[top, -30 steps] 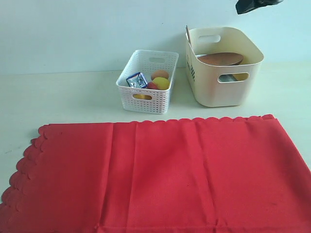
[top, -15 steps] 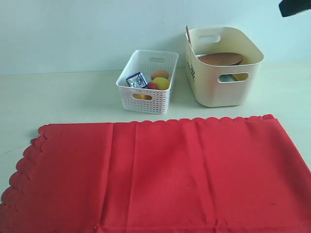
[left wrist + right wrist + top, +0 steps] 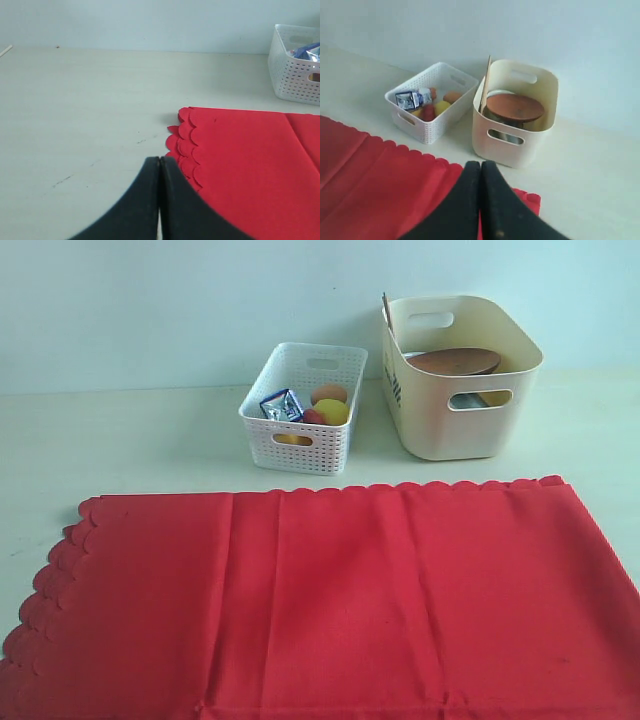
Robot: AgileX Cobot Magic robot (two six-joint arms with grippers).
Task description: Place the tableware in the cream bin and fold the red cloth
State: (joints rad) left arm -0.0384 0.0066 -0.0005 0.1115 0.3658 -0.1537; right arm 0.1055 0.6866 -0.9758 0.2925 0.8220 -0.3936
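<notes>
Two bins stood toward the far edge of the table (image 3: 130,430), near each other but not touching: the cream bin (image 3: 430,435) on the right and a smaller white perforated basket (image 3: 300,450) to its left. Inside the cream bin a brown wooden plate (image 3: 455,361) lay roughly level near the top, resting on something metallic that I couldn't make out, and light chopsticks (image 3: 386,312) leaned upright in the bin's far left corner, poking above the rim. The basket held a blue-and-white snack packet (image 3: 282,404), an egg (image 3: 328,393) and a yellow lemon (image 3: 332,411), among other bits.

The red cloth (image 3: 330,600) lay spread flat along the near edge, covering most of the table's width (far wider than either bin), with scalloped borders along its far and left sides and faint crease lines running across it.

The left gripper (image 3: 160,165) had its jaws pressed together on nothing, poised by the cloth's scalloped left border. The right gripper (image 3: 480,167) was likewise fully closed and empty, moving high above the table.
</notes>
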